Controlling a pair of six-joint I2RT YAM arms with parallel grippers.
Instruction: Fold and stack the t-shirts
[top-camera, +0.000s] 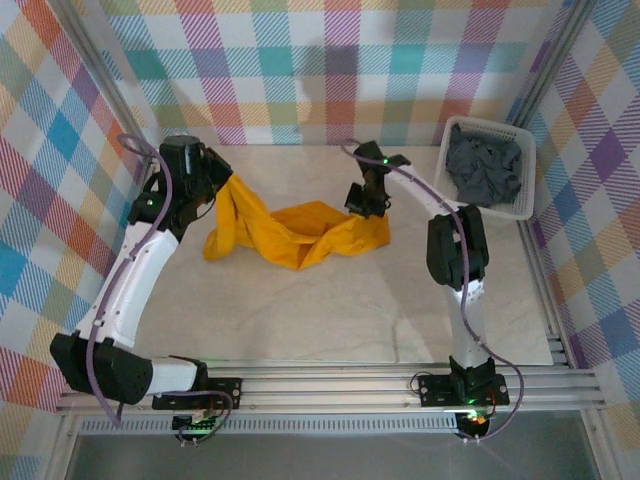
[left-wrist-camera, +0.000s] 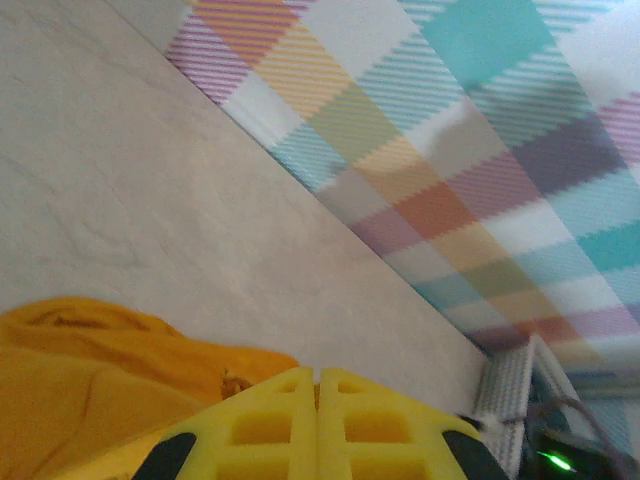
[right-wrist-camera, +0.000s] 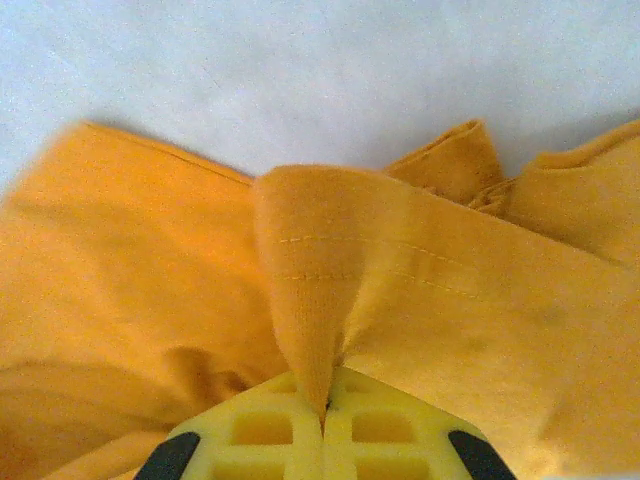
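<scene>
- The orange-yellow t-shirt (top-camera: 300, 235) is lying crumpled on the tabletop (top-camera: 330, 310), toward the far side, and is stretching between the two arms.
- Its left end is rising off the tabletop toward the left gripper (top-camera: 215, 185).
- The left jaws are pressing together. Orange cloth is showing just beside them in the wrist view, but I cannot tell whether any is caught.
- The right gripper (top-camera: 365, 200) is reaching down at the shirt's right end, its jaws pinching a stitched fold of the hem.
- Dark grey t-shirts (top-camera: 483, 168) are sitting bunched in the white basket (top-camera: 530, 205) at the far right, well apart from the orange one.
</scene>
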